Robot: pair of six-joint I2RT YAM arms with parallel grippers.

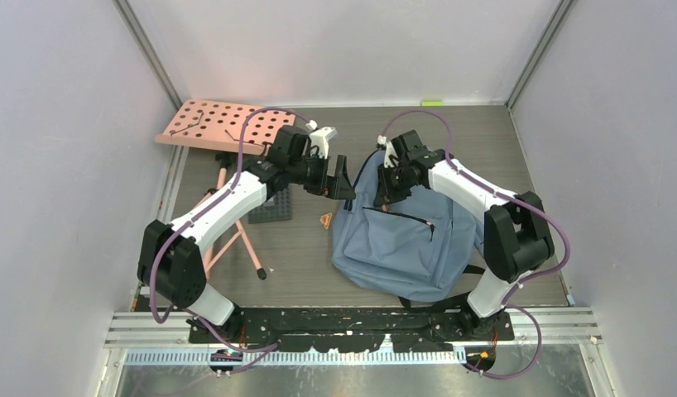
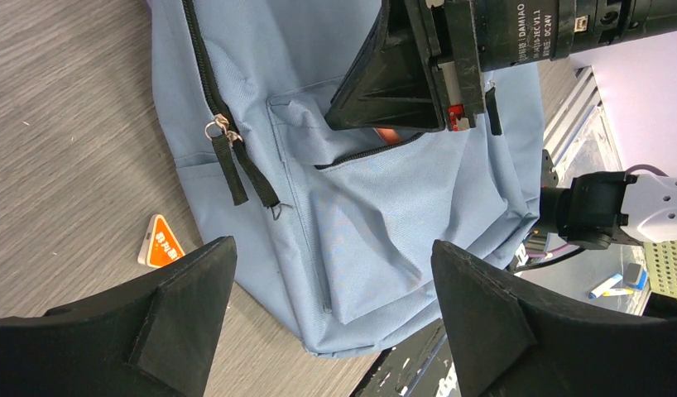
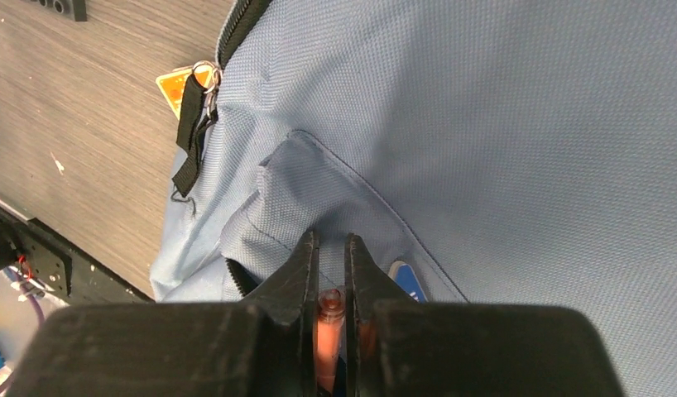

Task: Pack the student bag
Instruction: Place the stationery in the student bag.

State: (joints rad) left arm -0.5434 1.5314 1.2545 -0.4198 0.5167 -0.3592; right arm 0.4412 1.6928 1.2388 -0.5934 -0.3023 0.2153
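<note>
The student bag [image 1: 401, 248] lies flat on the tabletop [image 1: 302, 256] at centre right of the top view, front face up. It looks soft and light. The limp fabric will likely crease and slide rather than keep a shape, so the better holds are the stiffer spots: the pocket's seamed edge, a webbing zipper pull [image 2: 222, 130] or a strap, not the loose panel. The right gripper [image 3: 328, 248] has its jaws clenched on a thin orange stick [image 3: 327, 327], their tips at the mouth of the front pocket [image 2: 360, 215]. The left gripper [image 2: 331, 269] hangs just left of the bag, jaws spread wide and grasping nothing. Only the right wrist view shows the stick pinched and a blue item [image 3: 405, 277] at the pocket's lip. The left wrist view shows the zip gaping under the right jaws — the top view gives only the overall layout.
</note>
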